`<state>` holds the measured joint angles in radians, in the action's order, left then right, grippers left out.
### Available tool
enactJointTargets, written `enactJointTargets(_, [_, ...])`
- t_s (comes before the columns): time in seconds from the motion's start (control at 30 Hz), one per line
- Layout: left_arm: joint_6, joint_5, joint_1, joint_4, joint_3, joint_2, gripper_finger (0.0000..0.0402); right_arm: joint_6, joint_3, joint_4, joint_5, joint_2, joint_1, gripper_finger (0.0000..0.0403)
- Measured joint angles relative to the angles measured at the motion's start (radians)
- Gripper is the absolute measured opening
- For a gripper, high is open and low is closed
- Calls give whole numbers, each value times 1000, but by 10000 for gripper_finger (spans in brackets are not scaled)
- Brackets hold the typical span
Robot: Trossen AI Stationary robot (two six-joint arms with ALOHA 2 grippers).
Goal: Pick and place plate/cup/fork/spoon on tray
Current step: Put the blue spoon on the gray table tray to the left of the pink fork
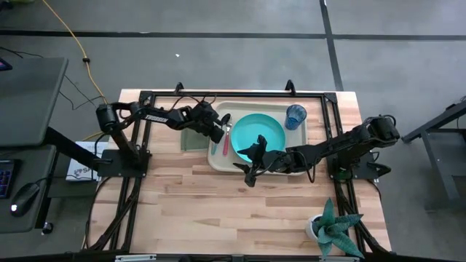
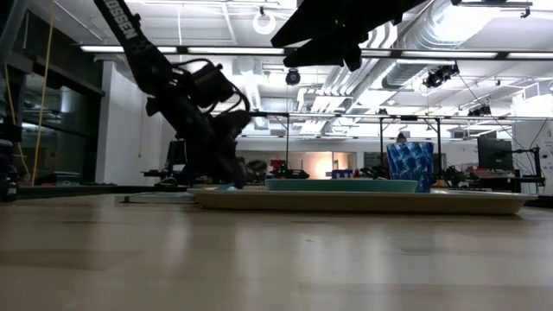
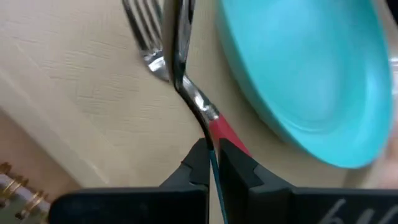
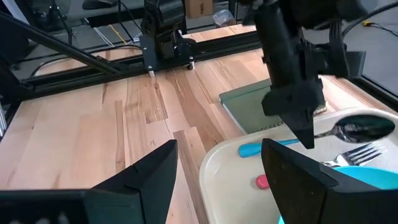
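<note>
The pale wooden desk (image 1: 218, 211) carries a large cream-beige rectangular plastic tray (image 1: 215, 161) with rounded corners and a raised rim, lying toward its far side. On the tray rests the round flat turquoise plastic plate (image 1: 260, 132), smooth and shallow, filling its middle. In the tray's far right corner stands the small translucent dark-blue cup (image 1: 295, 116), upright and ribbed. Along the tray's left edge, just beside the plate, lies the slim fork (image 3: 144, 34) with pink-red handle and silvery tines, with the slim spoon (image 4: 362, 129) with light-blue handle and dark oval bowl held above it. The left hand (image 3: 212, 163) is low over this end of the tray, its fingers clamped on the spoon's thin handle. The right hand (image 4: 217, 180) hovers over the tray's near edge, fingers spread apart and holding nothing.
</note>
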<state>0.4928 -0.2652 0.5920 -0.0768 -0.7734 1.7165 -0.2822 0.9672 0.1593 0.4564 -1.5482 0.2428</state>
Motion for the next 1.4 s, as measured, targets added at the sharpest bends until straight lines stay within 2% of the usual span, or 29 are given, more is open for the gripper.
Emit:
enactJointTargets(0.3, [69, 35, -1, -127, 0, 106, 0, -8, 0, 0, 0, 0, 0, 225])
enactJointTargets(0.43, [98, 79, -13, -152, 1, 105, 0, -8, 0, -1, 1, 0, 0, 225])
enactJointTargets(0.6, [180, 94, -37, -265, 2, 104, 0, -9, 0, -1, 0, 0, 0, 225])
enactJointTargets(0.7, [234, 165, -58, -315, 19, 104, 0, -9, 0, -1, 0, 0, 0, 225])
enactJointTargets(0.87, [327, 173, -71, -512, 102, 103, 0, -30, 0, -8, -15, -1, 0, 225])
enactJointTargets(1.1, [461, 215, -48, -886, 309, 97, 0, -32, 0, -14, -39, -1, 0, 225])
enactJointTargets(1.4, [472, 315, -66, -885, 336, 96, 0, -53, 0, -13, -40, -1, -3, 225])
